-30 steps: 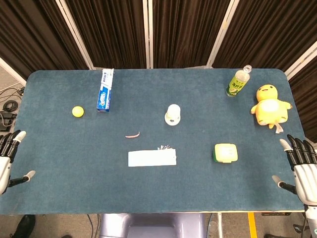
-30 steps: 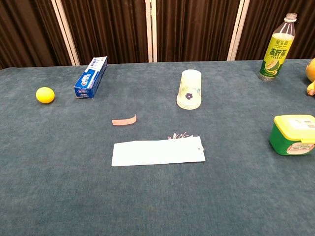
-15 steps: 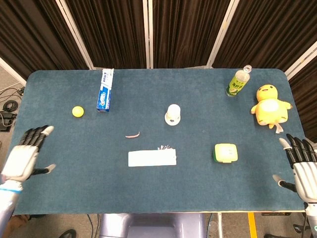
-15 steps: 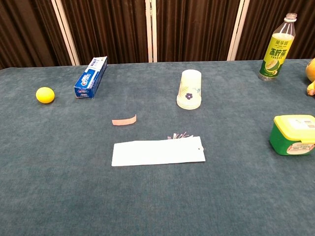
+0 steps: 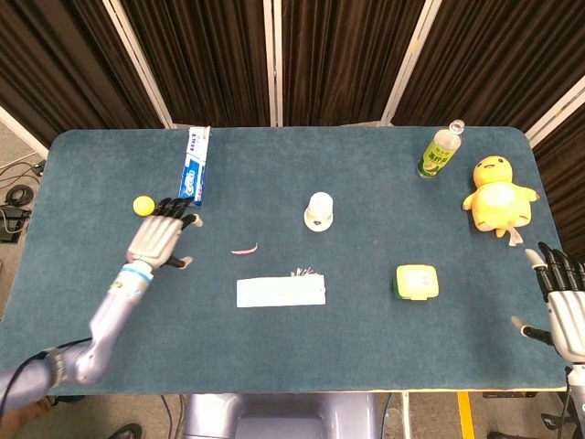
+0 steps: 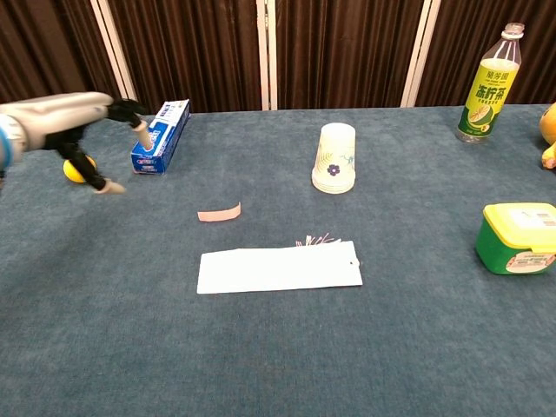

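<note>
My left hand (image 5: 161, 240) hovers open over the table's left part, fingers spread, holding nothing; the chest view shows this left hand (image 6: 74, 122) too. It is nearest the yellow ball (image 5: 143, 206), which sits just left of its fingertips, and the blue toothpaste box (image 5: 194, 165) lies right beyond it. In the chest view the ball (image 6: 76, 170) is partly hidden behind the hand. My right hand (image 5: 567, 303) stays open at the table's right edge, below the yellow plush duck (image 5: 499, 193).
A white paper cup (image 5: 319, 211) lies mid-table, a pink strip (image 5: 244, 249) and a white paper sheet (image 5: 281, 292) in front of it. A yellow-lidded green box (image 5: 417, 282) sits right of centre, a green bottle (image 5: 440, 151) at the back right.
My left arm has swung from the table's left edge inward and forward, reaching the ball and toothpaste box. The right hand has drifted slightly right and down.
</note>
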Robot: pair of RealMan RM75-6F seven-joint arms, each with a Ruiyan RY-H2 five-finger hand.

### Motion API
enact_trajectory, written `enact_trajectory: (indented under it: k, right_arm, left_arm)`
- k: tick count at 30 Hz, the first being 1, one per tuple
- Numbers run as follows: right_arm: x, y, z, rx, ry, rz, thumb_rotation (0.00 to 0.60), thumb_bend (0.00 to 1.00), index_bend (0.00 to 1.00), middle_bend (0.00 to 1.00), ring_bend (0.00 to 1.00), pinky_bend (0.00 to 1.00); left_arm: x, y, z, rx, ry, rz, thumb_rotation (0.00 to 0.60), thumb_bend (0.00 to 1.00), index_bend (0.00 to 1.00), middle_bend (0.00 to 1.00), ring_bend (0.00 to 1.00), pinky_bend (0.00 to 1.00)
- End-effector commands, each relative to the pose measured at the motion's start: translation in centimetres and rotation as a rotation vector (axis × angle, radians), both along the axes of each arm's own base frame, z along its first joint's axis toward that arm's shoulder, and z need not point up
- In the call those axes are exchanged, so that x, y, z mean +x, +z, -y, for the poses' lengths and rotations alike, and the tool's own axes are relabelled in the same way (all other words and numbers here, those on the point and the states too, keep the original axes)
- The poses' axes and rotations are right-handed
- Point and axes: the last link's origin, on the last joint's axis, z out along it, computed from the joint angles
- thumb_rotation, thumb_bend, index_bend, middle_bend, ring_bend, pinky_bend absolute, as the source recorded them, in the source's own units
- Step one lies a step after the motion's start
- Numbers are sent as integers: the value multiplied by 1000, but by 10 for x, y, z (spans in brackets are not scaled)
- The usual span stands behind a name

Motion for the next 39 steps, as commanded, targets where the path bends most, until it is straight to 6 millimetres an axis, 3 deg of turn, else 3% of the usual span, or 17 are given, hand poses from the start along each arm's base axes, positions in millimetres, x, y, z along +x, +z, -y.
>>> enact_trajectory:
  k: [1, 8, 13, 20, 39]
  right_arm:
    - [-3, 0, 4, 2, -12, -1, 600, 0, 6, 0, 0, 0]
    - [-10, -3, 8, 13, -41, -7, 600, 0, 7, 0, 0, 0]
    - [-12, -3, 9, 15, -53, -10, 600, 0, 8, 0, 0, 0]
    - [-17, -3, 10, 16, -68, -8, 600, 0, 8, 0, 0, 0]
    - [-17, 2, 10, 6, -67, 8, 600, 0, 14, 0, 0, 0]
  left_arm:
    - [21, -32, -23, -35, 10, -22, 600, 225, 322, 0, 0, 0]
    - [33, -70, -32, -104, 39, -31, 600, 265, 368, 0, 0, 0]
    - [39, -83, -34, -119, 36, -30, 600, 293, 443, 0, 0, 0]
    - [41, -94, -32, -137, 36, -36, 600, 387, 449, 0, 0, 0]
    - [37, -108, -30, -147, 56, -46, 600, 462, 515, 0, 0, 0]
